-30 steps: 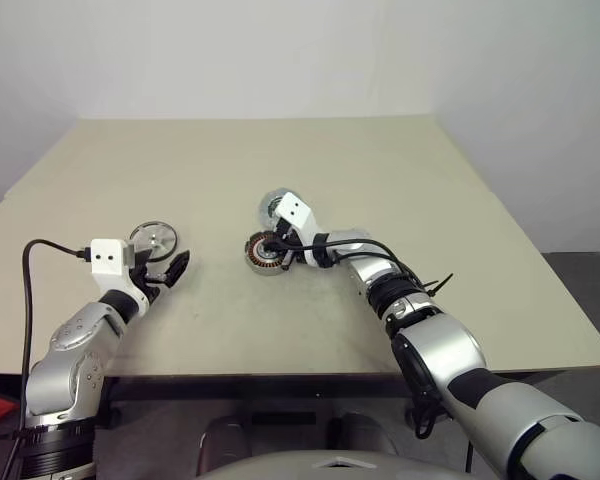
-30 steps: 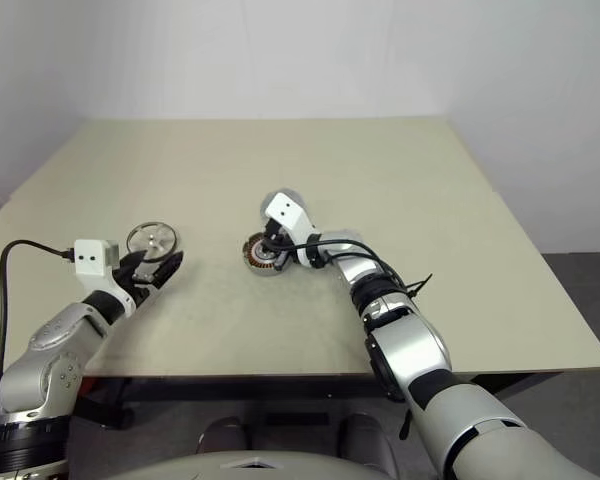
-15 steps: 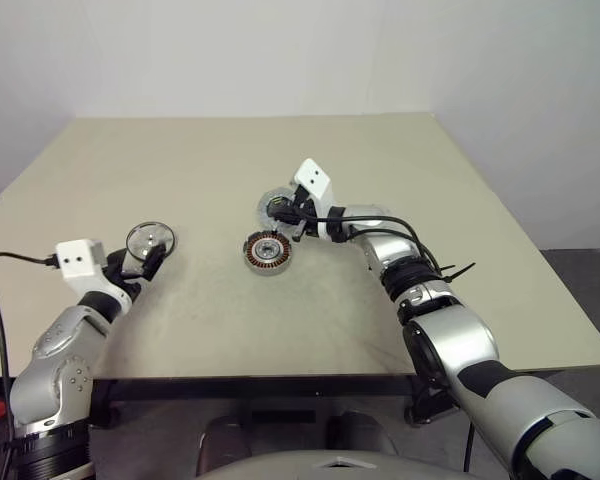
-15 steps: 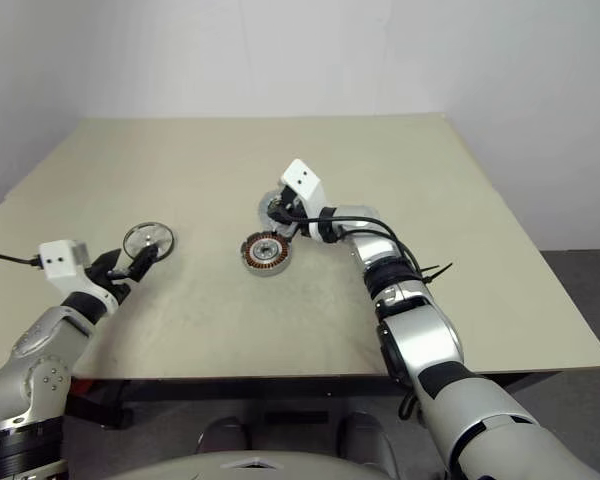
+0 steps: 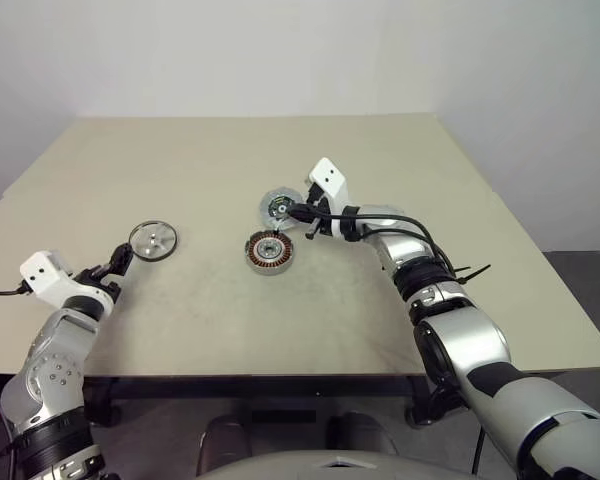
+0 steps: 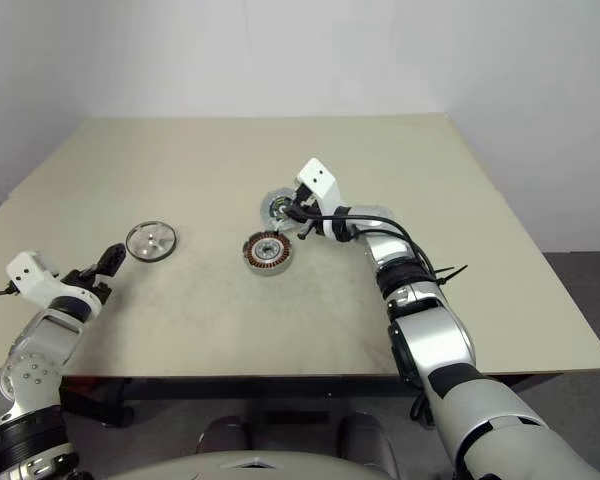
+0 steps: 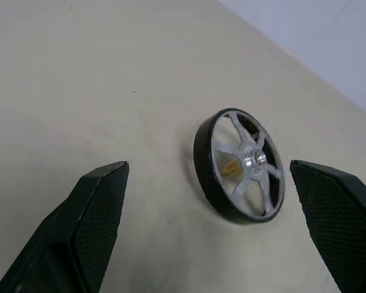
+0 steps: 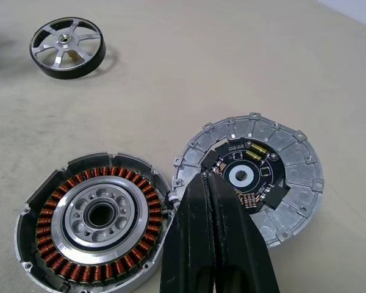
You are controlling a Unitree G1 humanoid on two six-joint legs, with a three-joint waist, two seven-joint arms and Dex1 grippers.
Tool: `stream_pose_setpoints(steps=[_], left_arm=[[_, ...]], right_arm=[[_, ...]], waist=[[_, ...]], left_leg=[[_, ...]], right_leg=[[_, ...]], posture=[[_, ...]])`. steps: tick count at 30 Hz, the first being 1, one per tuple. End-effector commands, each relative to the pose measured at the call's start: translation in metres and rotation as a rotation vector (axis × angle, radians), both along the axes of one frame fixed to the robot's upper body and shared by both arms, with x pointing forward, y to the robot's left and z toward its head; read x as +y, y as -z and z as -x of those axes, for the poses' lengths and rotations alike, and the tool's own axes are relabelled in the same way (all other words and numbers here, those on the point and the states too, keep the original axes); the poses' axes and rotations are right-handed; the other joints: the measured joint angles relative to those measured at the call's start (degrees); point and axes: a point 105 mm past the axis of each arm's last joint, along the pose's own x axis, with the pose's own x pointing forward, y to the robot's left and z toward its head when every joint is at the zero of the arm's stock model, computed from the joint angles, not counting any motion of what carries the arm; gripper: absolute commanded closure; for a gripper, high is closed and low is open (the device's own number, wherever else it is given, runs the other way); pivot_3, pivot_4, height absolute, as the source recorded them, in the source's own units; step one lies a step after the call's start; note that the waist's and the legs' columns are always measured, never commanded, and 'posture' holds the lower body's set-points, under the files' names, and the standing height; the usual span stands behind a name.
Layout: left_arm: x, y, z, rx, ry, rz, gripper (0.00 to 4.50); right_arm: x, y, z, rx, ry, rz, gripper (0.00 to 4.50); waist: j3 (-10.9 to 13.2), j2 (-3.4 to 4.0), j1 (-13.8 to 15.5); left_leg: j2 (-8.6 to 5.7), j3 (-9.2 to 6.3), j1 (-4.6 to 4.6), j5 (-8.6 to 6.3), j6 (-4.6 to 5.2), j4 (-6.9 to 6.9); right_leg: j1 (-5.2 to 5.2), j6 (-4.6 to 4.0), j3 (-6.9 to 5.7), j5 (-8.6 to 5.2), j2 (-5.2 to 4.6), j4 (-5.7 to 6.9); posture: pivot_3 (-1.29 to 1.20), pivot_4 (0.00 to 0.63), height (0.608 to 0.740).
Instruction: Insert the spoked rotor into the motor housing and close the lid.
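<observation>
The spoked rotor (image 5: 153, 240) lies flat on the table at the left, a shiny disc in a dark rim, also seen ahead of my left gripper (image 7: 207, 166). That gripper (image 5: 115, 262) is open and empty, short of the rotor on its near left. The motor housing (image 5: 269, 252) sits mid-table with copper windings facing up (image 8: 100, 213). Just behind it lies the lid (image 5: 279, 207), dark circuit face up (image 8: 256, 177). My right gripper (image 8: 205, 178) is shut and empty, hovering over the gap between housing and lid.
The beige table (image 5: 230, 160) has bare room behind and to the right of the parts. Its near edge (image 5: 280, 375) runs beneath my arms. A black cable (image 5: 410, 230) trails along my right forearm.
My left gripper has drawn back to the left, away from the rotor, and rolled. My right gripper has lifted off the housing and shifted right, uncovering the lid. The parts have not moved.
</observation>
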Motion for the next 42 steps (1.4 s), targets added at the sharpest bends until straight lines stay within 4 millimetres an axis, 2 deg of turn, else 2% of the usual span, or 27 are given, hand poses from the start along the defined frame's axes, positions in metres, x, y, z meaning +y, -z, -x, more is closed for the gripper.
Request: stream_pose_setpoints(steps=[1,6,11,14,16,20,25,32,37,42], left_arm=[[0.0,-0.012,-0.008,-0.048,-0.008,0.064,0.0],[0.004,-0.002,-0.015,0.033,-0.05,0.144,0.0],[0.013,0.009,-0.014,0.129,-0.098,0.129,0.0],[0.012,0.008,-0.015,0.139,-0.087,0.13,0.0],[0.008,0.008,-0.015,0.143,-0.064,0.131,0.0],[-0.012,0.003,-0.018,0.127,0.045,0.141,0.0],[-0.023,-0.003,-0.02,0.097,0.104,0.153,0.0],[-0.013,0.014,-0.021,0.112,0.03,0.142,0.0],[-0.008,0.013,-0.028,0.063,-0.01,0.163,0.0],[-0.012,0.014,-0.037,0.043,0.015,0.195,0.0]], right_arm=[[-0.002,-0.019,-0.004,-0.057,0.017,-0.042,4.47],[-0.008,-0.028,-0.008,-0.083,0.051,-0.058,4.47],[-0.013,-0.034,-0.013,-0.099,0.087,-0.071,4.47],[-0.014,-0.034,-0.013,-0.099,0.089,-0.075,4.47],[-0.014,-0.033,-0.012,-0.097,0.089,-0.073,4.47],[-0.013,-0.032,-0.013,-0.103,0.09,-0.065,4.47],[-0.015,-0.032,-0.014,-0.109,0.092,-0.058,4.47],[-0.017,-0.034,-0.016,-0.114,0.103,-0.061,4.47],[-0.019,-0.035,-0.017,-0.117,0.109,-0.063,4.47],[-0.018,-0.035,-0.016,-0.117,0.106,-0.066,4.47]], waist=[[0.0,-0.02,0.02],[0.0,-0.03,0.02],[0.0,-0.04,0.02],[0.0,-0.03,-0.11],[0.0,-0.04,-0.12],[0.0,-0.04,0.02],[0.0,-0.04,0.26],[0.0,-0.04,0.09],[0.01,-0.04,0.09],[0.01,-0.04,0.14]], left_leg=[[0.0,0.0,0.0,0.0,0.0,0.0],[0.0,0.0,0.0,0.0,0.0,0.0],[0.0,0.0,-0.01,0.0,0.0,0.01],[0.0,0.0,-0.01,0.0,0.0,0.0],[0.0,0.0,-0.01,0.0,0.0,0.0],[-0.01,0.0,-0.01,0.0,0.0,0.01],[-0.02,0.0,0.0,0.0,0.0,0.02],[-0.01,0.0,-0.03,0.0,0.0,0.02],[-0.01,0.0,0.0,0.01,-0.01,0.02],[-0.01,0.0,0.02,0.03,-0.04,0.02]], right_leg=[[0.0,0.0,0.0,0.0,0.0,0.0],[0.0,0.0,0.0,0.0,0.0,0.0],[0.0,0.0,0.0,0.0,0.0,-0.01],[0.0,0.0,-0.01,0.0,0.01,0.0],[0.0,0.0,0.0,0.0,0.0,0.01],[0.0,0.0,-0.01,0.0,0.0,0.0],[0.0,0.0,-0.02,0.0,-0.02,-0.02],[0.0,0.0,-0.02,0.0,-0.01,-0.01],[0.04,0.01,-0.01,0.0,-0.01,0.03],[0.05,0.01,-0.01,0.0,-0.01,0.08]], posture=[[0.0,0.0,0.74],[0.0,0.0,0.74],[0.0,0.0,0.74],[0.0,0.0,0.74],[0.0,0.0,0.74],[0.0,0.0,0.74],[0.0,0.0,0.74],[0.0,0.0,0.74],[0.0,0.0,0.74],[0.0,0.0,0.74]])
